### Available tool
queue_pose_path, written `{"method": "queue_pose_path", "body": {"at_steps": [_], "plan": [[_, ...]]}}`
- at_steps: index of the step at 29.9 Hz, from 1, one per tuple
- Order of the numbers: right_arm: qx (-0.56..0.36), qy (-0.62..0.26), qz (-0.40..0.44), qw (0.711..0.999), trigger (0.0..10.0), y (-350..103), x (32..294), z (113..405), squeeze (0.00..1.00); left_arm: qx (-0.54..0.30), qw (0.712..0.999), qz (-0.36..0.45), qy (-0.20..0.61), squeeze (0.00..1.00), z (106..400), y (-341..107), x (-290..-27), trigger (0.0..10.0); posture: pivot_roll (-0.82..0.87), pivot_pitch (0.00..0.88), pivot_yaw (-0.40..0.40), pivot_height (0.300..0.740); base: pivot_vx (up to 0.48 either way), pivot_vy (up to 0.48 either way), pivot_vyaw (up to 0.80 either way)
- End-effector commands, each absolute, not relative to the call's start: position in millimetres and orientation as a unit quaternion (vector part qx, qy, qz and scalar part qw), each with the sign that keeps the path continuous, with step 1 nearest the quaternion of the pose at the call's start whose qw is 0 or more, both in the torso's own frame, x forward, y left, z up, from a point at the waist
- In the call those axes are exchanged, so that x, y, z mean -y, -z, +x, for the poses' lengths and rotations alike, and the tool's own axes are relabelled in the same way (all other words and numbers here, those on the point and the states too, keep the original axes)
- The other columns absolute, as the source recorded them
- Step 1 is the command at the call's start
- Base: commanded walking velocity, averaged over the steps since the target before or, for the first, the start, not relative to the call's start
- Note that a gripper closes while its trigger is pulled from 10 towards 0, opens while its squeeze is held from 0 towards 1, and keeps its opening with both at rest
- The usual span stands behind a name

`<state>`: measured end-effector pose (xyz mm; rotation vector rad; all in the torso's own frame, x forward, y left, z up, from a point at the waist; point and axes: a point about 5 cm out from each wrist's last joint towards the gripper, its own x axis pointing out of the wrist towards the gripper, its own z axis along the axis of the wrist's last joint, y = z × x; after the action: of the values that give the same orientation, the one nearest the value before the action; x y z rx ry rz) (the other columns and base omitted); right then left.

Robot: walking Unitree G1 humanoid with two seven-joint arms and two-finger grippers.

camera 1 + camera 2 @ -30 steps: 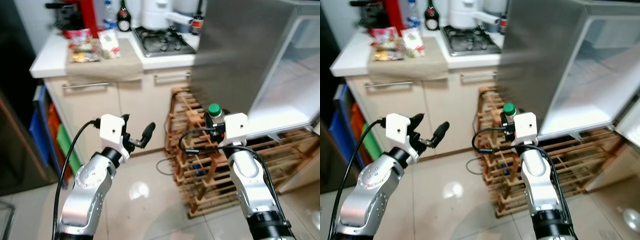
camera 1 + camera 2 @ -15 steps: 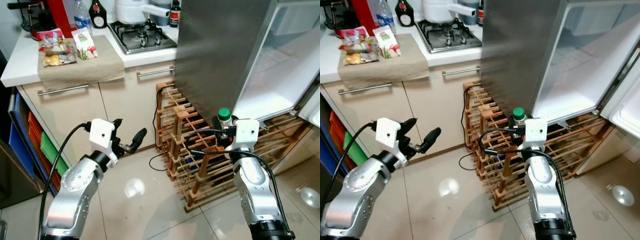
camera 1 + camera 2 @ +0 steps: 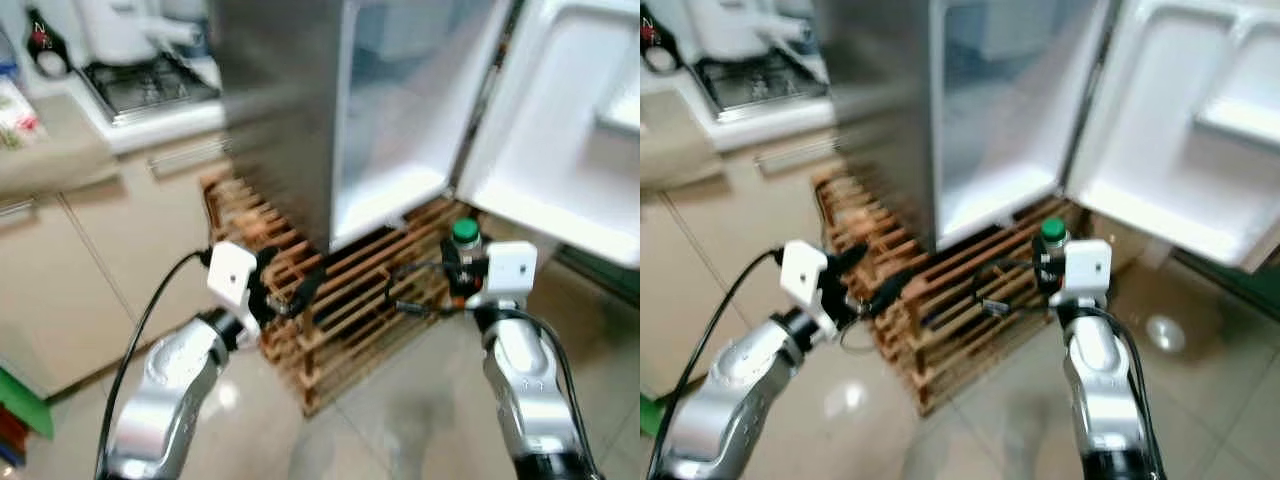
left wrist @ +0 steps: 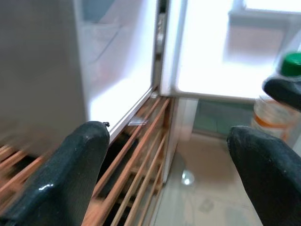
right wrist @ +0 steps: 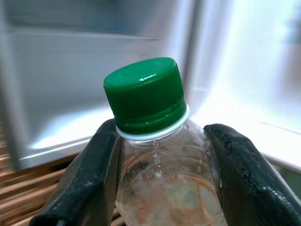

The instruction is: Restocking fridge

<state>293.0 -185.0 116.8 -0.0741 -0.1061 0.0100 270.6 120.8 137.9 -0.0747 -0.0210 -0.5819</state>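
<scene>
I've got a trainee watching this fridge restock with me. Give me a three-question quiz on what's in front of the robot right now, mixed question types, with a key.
1. True or false: the right claw is shut on a bottle with a green cap.
2. Multiple choice: the fridge door is A) closed, B) swung open, C) lying on the floor.
3. Fill in: the fridge stands above a wooden ____, and the left claw is ____ and holds nothing.

Key
1. True. Its two fingers press the bottle's sides just below the cap.
2. B. The white inner side of the door faces the robot.
3. rack; open.
</scene>
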Motion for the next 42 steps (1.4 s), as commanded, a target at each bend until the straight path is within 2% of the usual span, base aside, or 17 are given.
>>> {"method": "queue_pose_path", "body": {"at_steps": [1, 3, 5, 7, 14, 19, 23, 28, 31, 38, 42], "plan": [[0.072, -0.004, -0.023, 0.997, 10.0, -127, 181, 296, 0.0, 0.006, 0.975, -0.038, 0.217, 0.0, 282, -139, -140, 10.0, -0.11, 0.0, 0.045, 0.74, 0.0, 0.0, -0.64], [0.079, 0.008, -0.01, 0.997, 10.0, -130, 181, 296, 0.0, -0.013, 0.989, -0.077, 0.121, 0.0, 297, -133, -158, 10.0, -0.11, 0.0, 0.04, 0.74, 0.0, 0.0, -0.64], [0.077, 0.012, -0.008, 0.997, 10.0, -129, 183, 298, 0.0, -0.023, 0.991, -0.093, 0.093, 0.0, 299, -128, -163, 10.0, -0.11, 0.0, 0.037, 0.74, 0.0, 0.0, -0.64], [0.074, 0.025, -0.004, 0.997, 10.0, -128, 187, 300, 0.0, -0.041, 0.994, -0.073, 0.068, 0.0, 299, -119, -164, 10.0, -0.1, 0.0, 0.035, 0.74, 0.0, 0.0, -0.64], [0.075, 0.028, 0.002, 0.997, 10.0, -133, 190, 309, 0.0, -0.036, 0.995, -0.037, 0.089, 0.0, 298, -119, -151, 10.0, -0.1, 0.0, 0.025, 0.74, 0.0, 0.0, -0.65], [0.078, 0.029, -0.002, 0.997, 10.0, -135, 193, 310, 0.0, -0.025, 0.991, -0.058, 0.118, 0.0, 302, -120, -138, 10.0, -0.11, 0.0, 0.029, 0.74, 0.0, 0.0, -0.68], [0.073, 0.029, -0.01, 0.997, 10.0, -133, 195, 310, 0.0, -0.007, 0.986, -0.04, 0.161, 0.0, 304, -126, -119, 10.0, -0.11, 0.0, 0.027, 0.74, 0.463, 0.0, -0.69], [0.074, 0.01, -0.022, 0.997, 10.0, -134, 188, 311, 0.0, 0.015, 0.98, -0.015, 0.198, 0.0, 303, -134, -105, 10.0, -0.1, 0.0, 0.013, 0.74, 0.469, 0.0, 0.0], [0.077, 0.002, -0.027, 0.997, 10.0, -135, 185, 311, 0.0, 0.021, 0.979, -0.022, 0.201, 0.0, 304, -137, -103, 10.0, -0.11, 0.0, 0.01, 0.74, 0.469, 0.0, 0.0], [0.076, -0.01, -0.026, 0.997, 10.0, -136, 183, 314, 0.0, 0.016, 0.987, -0.057, 0.149, 0.0, 308, -135, -109, 10.0, -0.11, 0.0, 0.01, 0.74, 0.478, 0.0, 0.0], [0.085, -0.017, -0.027, 0.996, 10.0, -141, 180, 317, 0.0, 0.018, 0.987, -0.055, 0.152, 0.0, 309, -135, -108, 10.0, -0.12, 0.0, 0.017, 0.74, 0.48, 0.0, 0.0]]}}
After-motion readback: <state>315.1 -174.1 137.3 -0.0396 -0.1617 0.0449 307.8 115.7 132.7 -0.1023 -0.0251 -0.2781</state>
